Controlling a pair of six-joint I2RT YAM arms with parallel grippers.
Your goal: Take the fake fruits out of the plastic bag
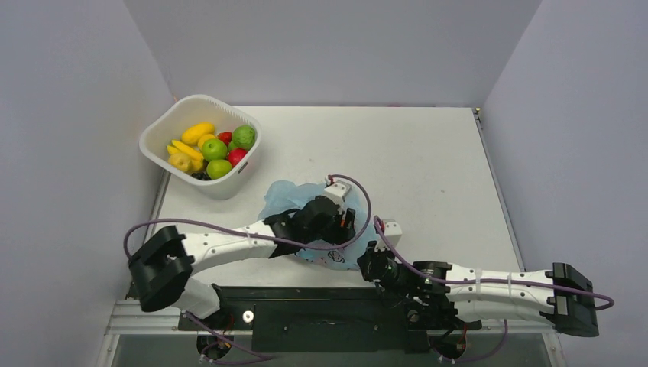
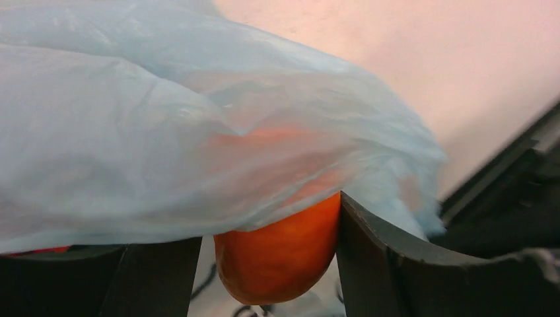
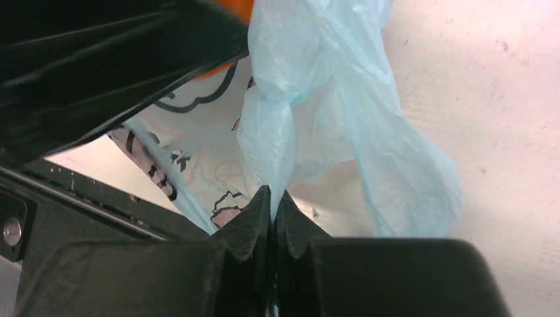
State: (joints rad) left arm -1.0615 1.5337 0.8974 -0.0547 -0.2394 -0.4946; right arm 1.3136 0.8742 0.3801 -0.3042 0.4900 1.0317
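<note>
Far left on the pale table (image 1: 428, 168), a white basket (image 1: 225, 186) — packed with a yellow banana (image 1: 198, 131), a lemon (image 1: 180, 161), green apples (image 1: 214, 148) and red fruits (image 1: 237, 156), all pressed together. Along the near edge, a black mounting plate (image 1: 321, 306). Plain grey walls (image 1: 321, 46) on three sides.

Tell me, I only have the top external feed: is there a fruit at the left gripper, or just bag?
Observer: The left wrist view shows the orange sitting inside the left gripper, its top draped by the plastic bag.
Operator: Gripped?
Observer: It touches one finger. A thin gap shows at the other, so I can't tell.
Operator: Right gripper?
Observer: The right wrist view shows the right gripper shut on a twisted fold of the plastic bag.
</note>
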